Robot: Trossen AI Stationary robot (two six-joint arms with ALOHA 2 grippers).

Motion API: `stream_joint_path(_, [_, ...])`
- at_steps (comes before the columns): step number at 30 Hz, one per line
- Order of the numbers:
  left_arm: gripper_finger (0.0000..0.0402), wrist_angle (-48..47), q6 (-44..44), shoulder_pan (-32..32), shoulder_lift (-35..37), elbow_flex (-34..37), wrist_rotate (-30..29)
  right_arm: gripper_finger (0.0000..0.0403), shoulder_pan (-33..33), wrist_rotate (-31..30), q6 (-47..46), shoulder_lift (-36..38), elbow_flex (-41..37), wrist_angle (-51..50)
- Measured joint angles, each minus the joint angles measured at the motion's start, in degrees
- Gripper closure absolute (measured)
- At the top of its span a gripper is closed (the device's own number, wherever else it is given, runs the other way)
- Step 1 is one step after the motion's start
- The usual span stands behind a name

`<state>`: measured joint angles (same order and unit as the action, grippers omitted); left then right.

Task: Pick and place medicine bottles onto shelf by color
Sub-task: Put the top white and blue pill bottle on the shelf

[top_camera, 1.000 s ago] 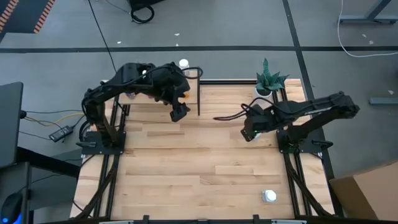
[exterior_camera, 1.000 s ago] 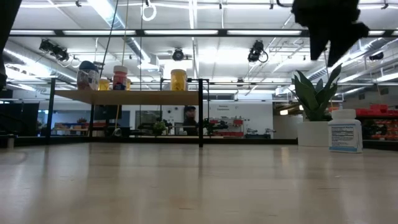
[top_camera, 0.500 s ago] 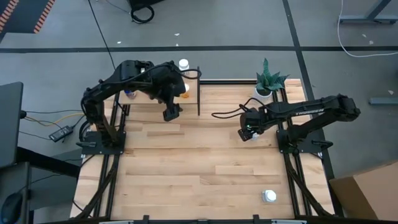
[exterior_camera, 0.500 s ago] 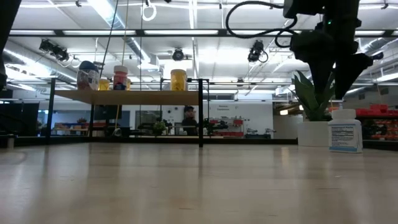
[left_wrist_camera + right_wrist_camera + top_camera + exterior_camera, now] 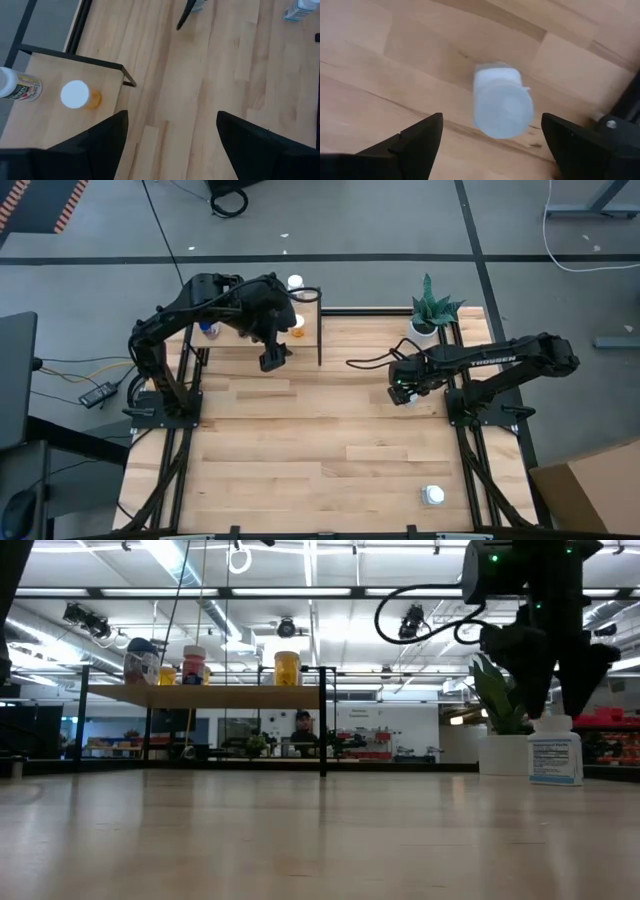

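A white medicine bottle [image 5: 502,102] with a white cap stands upright on the table near the right edge, also in the low view [image 5: 555,750]. My right gripper [image 5: 492,120] hangs open just above it [image 5: 548,680], one finger on either side of the cap, touching nothing. My left gripper [image 5: 171,120] is open and empty, held in the air beside the shelf's [image 5: 60,107] right end [image 5: 272,358]. On the shelf stand an orange bottle [image 5: 77,95], a white one [image 5: 15,85] and others [image 5: 193,665]. Another bottle [image 5: 433,496] stands by the near edge.
A potted green plant [image 5: 432,310] stands at the far right corner, just behind the white bottle [image 5: 505,730]. The shelf's black leg [image 5: 320,335] rises between the two arms. Bare plank tabletop [image 5: 320,440] lies across the middle and near part.
My right gripper has come down over the white bottle, staying open, until its fingers flank the cap. My left gripper has drifted a little toward the table's left edge along the shelf's front. No bottle has moved.
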<state>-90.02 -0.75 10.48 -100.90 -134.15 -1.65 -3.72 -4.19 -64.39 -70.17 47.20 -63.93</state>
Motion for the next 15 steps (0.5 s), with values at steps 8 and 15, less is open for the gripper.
stream_joint_path(8, [0.0093, 0.0, 0.1, 0.0, 0.0, 0.0, 0.0, 0.0058, 0.0, 0.0, -2.2, 0.0, -2.8, 2.4])
stream_joint_path(15, [0.0093, 0.0, 0.1, 0.0, 0.0, 0.0, 0.0, 0.0075, -0.1, 0.2, -2.7, 0.0, -3.5, 3.5])
